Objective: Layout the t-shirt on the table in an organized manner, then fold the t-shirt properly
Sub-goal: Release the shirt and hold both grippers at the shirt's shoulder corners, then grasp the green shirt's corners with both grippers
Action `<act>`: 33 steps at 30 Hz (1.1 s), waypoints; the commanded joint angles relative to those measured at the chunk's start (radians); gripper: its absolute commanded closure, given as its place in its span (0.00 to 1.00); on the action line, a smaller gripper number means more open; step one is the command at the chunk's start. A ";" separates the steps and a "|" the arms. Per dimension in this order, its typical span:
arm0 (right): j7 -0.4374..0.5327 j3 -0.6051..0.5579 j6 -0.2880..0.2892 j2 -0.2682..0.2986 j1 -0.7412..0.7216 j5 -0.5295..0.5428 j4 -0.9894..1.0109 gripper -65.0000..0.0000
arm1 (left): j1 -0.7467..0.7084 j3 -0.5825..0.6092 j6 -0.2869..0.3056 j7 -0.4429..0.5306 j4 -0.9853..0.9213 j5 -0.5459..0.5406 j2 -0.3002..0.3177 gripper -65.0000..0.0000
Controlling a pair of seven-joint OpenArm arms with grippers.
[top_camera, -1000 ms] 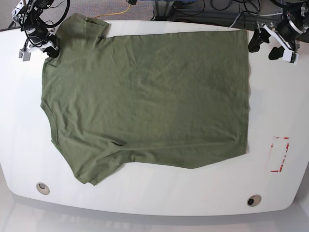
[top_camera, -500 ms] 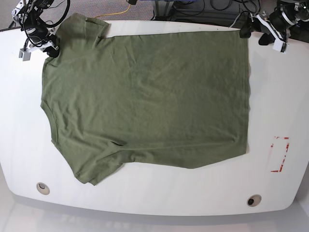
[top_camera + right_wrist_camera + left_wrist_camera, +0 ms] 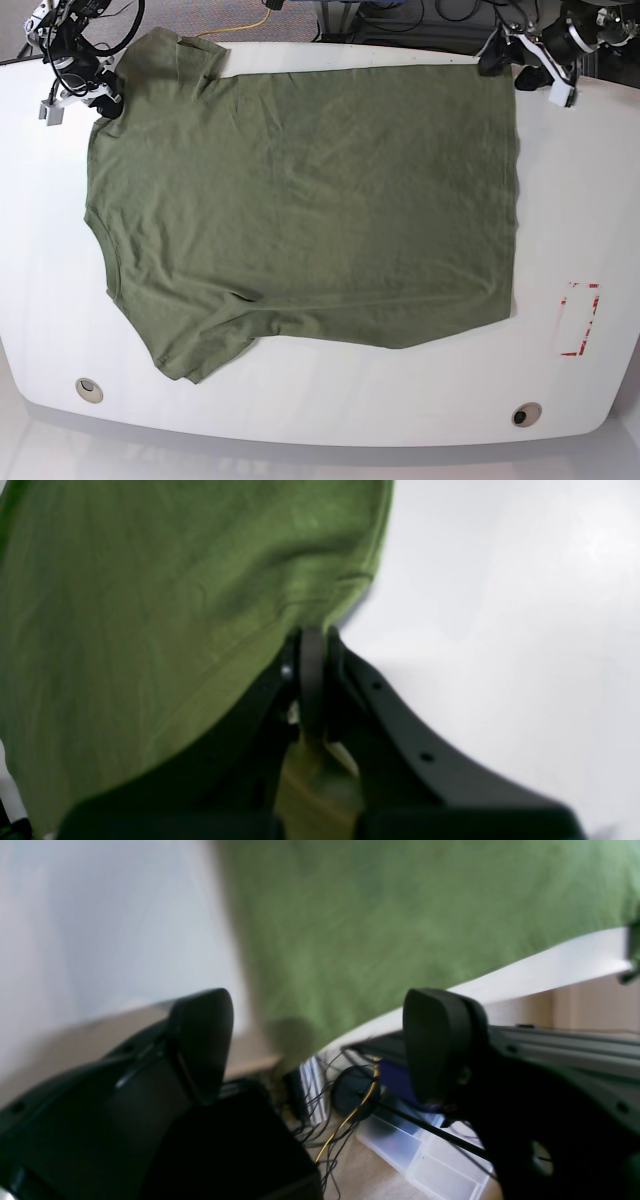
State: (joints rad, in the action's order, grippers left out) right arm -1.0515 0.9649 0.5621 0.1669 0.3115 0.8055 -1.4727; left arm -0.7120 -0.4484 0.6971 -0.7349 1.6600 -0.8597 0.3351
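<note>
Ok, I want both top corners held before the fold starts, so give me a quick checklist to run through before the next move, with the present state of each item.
1. Right pincer shut on the t-shirt: ok, cloth is pinched at its tip.
2. Left pincer gripping cloth: not ok, it is open with nothing between the jaws.
3. Left pincer lined up with the shirt's far corner: ok, the green edge lies just beyond it at the rim of the table.
4. Shirt spread flat: mostly ok, but the near sleeve is creased.
5. Cloth clear of the red dashed mark: ok.
</note>
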 commanded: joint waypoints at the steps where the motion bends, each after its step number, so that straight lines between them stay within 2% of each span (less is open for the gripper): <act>1: 0.007 0.006 0.006 0.018 0.002 0.007 -0.016 1.00 | -0.016 0.003 0.001 -0.007 0.002 0.003 0.009 0.23; 7: 0.007 0.006 0.006 0.018 0.004 0.007 -0.016 1.00 | -0.016 0.044 0.001 -0.007 0.002 0.003 0.009 0.23; 23: 0.007 0.006 0.006 0.018 0.004 0.007 -0.016 1.00 | 0.004 0.067 0.001 -0.007 0.002 0.003 0.009 0.24; 26: 0.007 0.006 0.006 0.018 0.004 0.007 -0.016 1.00 | 0.005 0.067 0.001 -0.007 0.002 0.003 0.008 0.30; 33: 0.007 0.006 0.008 0.018 0.004 0.007 -0.016 1.00 | 0.009 0.067 0.001 -0.007 0.002 0.001 0.008 0.56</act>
State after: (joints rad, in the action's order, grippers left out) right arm -1.0515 0.9646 0.5621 0.1665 0.3119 0.8055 -1.4727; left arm -0.6956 -0.3790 0.6968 -0.7284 1.6558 -0.8608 0.3355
